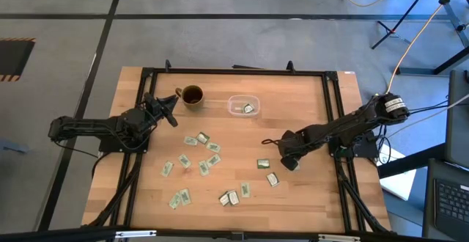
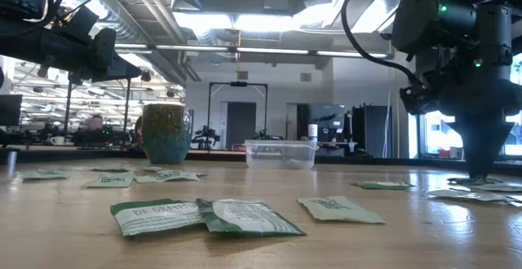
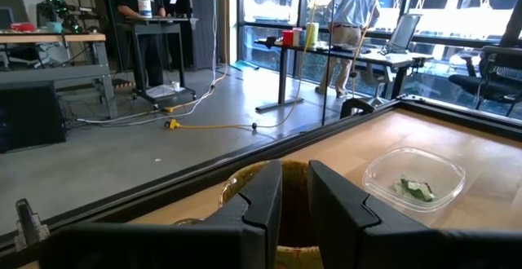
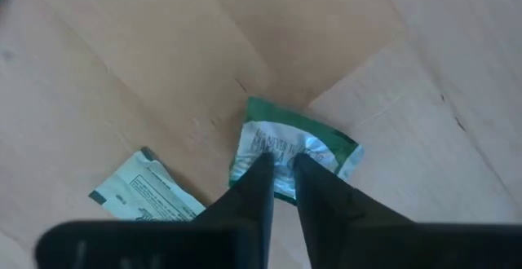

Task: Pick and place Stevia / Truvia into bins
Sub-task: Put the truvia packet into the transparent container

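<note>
Directly under the right gripper [image 4: 277, 167], its fingers pinching closed, lies a green sachet [image 4: 298, 151], near the table's right edge. Left gripper [image 3: 295, 191] waits narrowly parted, empty, beside the mug [image 1: 192, 95].

Seen from above, the wooden desk [image 1: 308, 110] carries pale green sachets [image 1: 199, 158] scattered across its middle and near edge. A clear bin [image 1: 244, 105] near the far edge holds one sachet, with a brown mug [image 1: 192, 95] beside it. The right end effector [image 1: 294, 152] sits low over a sachet [image 1: 264, 164] toward the desk's right side. The left end effector [image 1: 173, 103] hangs just beside the mug.
</note>
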